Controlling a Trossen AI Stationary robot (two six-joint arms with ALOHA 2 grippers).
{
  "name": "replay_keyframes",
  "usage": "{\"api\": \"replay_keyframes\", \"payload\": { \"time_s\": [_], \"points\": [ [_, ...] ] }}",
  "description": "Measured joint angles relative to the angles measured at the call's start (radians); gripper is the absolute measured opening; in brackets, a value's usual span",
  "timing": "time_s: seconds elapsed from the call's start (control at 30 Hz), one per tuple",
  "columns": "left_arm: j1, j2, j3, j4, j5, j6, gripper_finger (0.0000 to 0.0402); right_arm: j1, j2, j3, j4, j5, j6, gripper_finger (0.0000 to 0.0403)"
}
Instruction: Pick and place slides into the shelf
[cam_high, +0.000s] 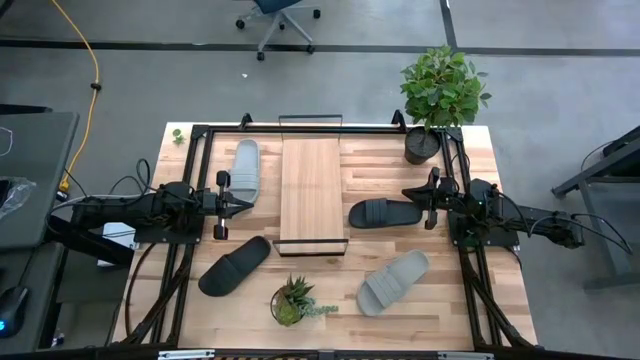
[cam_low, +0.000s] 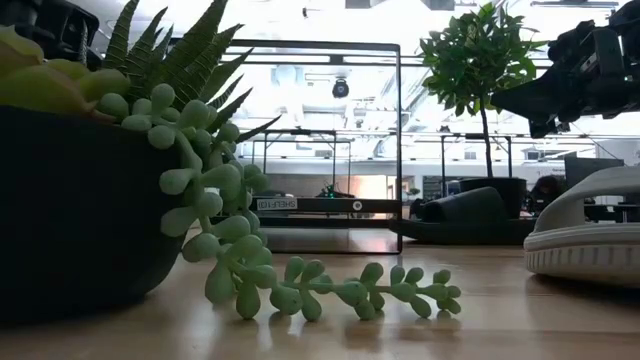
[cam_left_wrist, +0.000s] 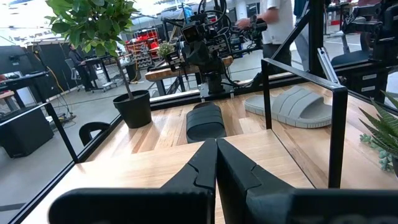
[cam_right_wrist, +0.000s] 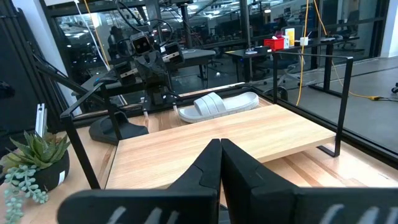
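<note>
Looking straight down from the high view, the shelf (cam_high: 311, 195) is lying in the middle of the table with nothing on its board, and both arms are facing it from either side. The left gripper (cam_high: 243, 203) is pointing at the shelf's left edge with its fingers pressed together and empty; a light grey slide (cam_high: 245, 166) is lying just beside those fingers toward the table's far edge, and a black slide (cam_high: 235, 266) is lying near them toward the front edge. The right gripper (cam_high: 410, 191) is also sitting with fingers closed and empty; a second black slide (cam_high: 385, 213) is lying just beside its tips, between them and the shelf, while the other light grey slide (cam_high: 393, 282) is resting farther forward. A potted tree (cam_high: 437, 100) is standing at the far right corner and a small succulent (cam_high: 290, 301) near the front edge.

From the low view, the succulent (cam_low: 120, 170) is filling the left foreground, the shelf's black wire frame (cam_low: 325, 145) is standing behind it, and a grey slide's sole (cam_low: 590, 235) is showing at right.

In the left wrist view, the closed fingers (cam_left_wrist: 214, 171) are aiming across the shelf board (cam_left_wrist: 186, 162) toward the black slide (cam_left_wrist: 205, 121) and grey slide (cam_left_wrist: 292, 106) beyond.

In the right wrist view, the shut fingers (cam_right_wrist: 217, 168) are facing the board (cam_right_wrist: 217, 134), with the grey slide (cam_right_wrist: 217, 104) and black slide (cam_right_wrist: 118, 129) past its far edge.
</note>
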Motion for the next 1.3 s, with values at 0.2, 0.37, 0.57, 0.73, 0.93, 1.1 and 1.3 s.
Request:
{"api": "replay_keyframes", "payload": {
  "time_s": [0.2, 0.37, 0.57, 0.73, 0.93, 1.1, 1.3],
  "points": [
    [0.0, 0.0, 0.0, 0.0, 0.0, 0.0, 0.0001, 0.0, 0.0, 0.0, 0.0, 0.0, 0.0, 0.0],
    [0.0, 0.0, 0.0, 0.0, 0.0, 0.0, 0.0001, 0.0, 0.0, 0.0, 0.0, 0.0, 0.0, 0.0],
    [0.0, 0.0, 0.0, 0.006, -0.047, 0.001, 0.0001, 0.0, 0.0, 0.0, 0.0, 0.0, 0.0, 0.0],
    [0.0, 0.0, 0.0, 0.009, -0.062, 0.001, 0.0001, 0.0, 0.0, 0.0, 0.0, 0.0, 0.0, 0.0],
    [0.0, 0.0, 0.0, 0.009, -0.062, -0.004, 0.0001, 0.0, 0.0, 0.0, 0.0, 0.0, 0.0, 0.0],
    [0.0, 0.0, 0.0, 0.013, -0.054, -0.167, 0.0001, 0.0, 0.0, 0.0, 0.0, 0.0, 0.0, 0.0],
    [0.0, 0.0, 0.0, 0.035, -0.052, -0.511, 0.0001, 0.0, 0.0, 0.0, 0.0, 0.0, 0.0, 0.0]
  ]
}}
